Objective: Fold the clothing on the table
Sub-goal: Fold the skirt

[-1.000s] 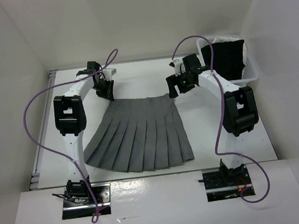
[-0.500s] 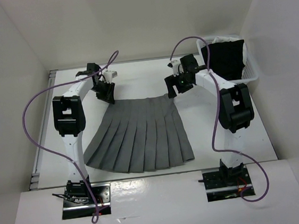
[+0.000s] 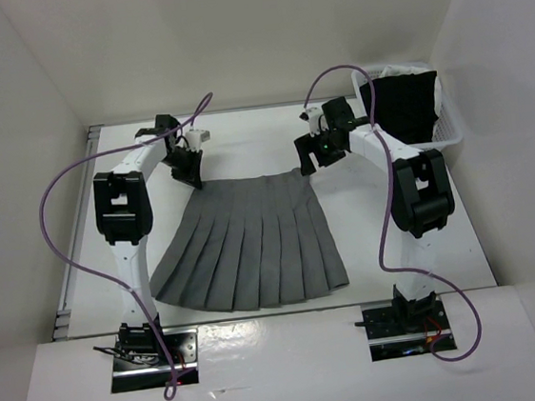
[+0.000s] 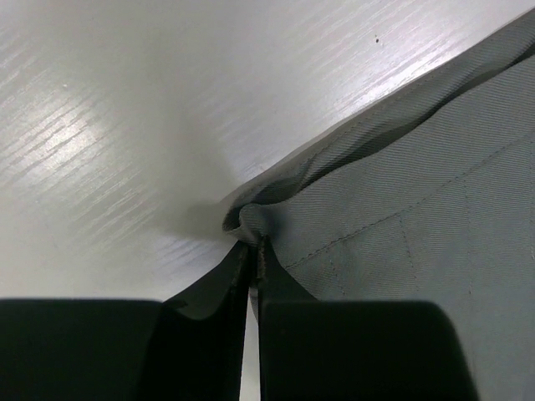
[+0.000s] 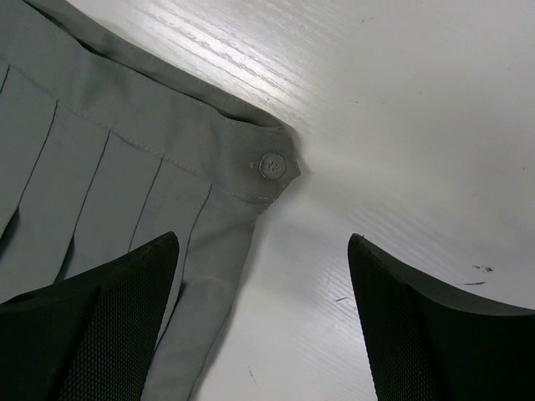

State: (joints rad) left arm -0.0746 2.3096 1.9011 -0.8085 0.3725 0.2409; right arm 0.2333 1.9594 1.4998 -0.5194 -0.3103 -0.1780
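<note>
The clothing (image 3: 253, 245), a grey pleated skirt, lies spread flat on the white table (image 3: 368, 247), waistband at the far side. My left gripper (image 3: 193, 177) is at the waistband's left corner; in the left wrist view it (image 4: 252, 244) is shut on a pinched fold of the clothing (image 4: 401, 192). My right gripper (image 3: 308, 165) hovers at the waistband's right corner. In the right wrist view it (image 5: 263, 242) stands open, one finger over the clothing (image 5: 125, 159), the other over bare table, and the corner with its button (image 5: 272, 165) lies just beyond the fingertips.
A white slatted basket (image 3: 450, 133) holding a black garment (image 3: 406, 104) stands at the back right, close behind the right arm. White walls enclose the table on three sides. Purple cables loop from both arms.
My left gripper has closed on the waistband's left corner. My right arm shifted slightly toward the right corner early on, then held still with its gripper open.
</note>
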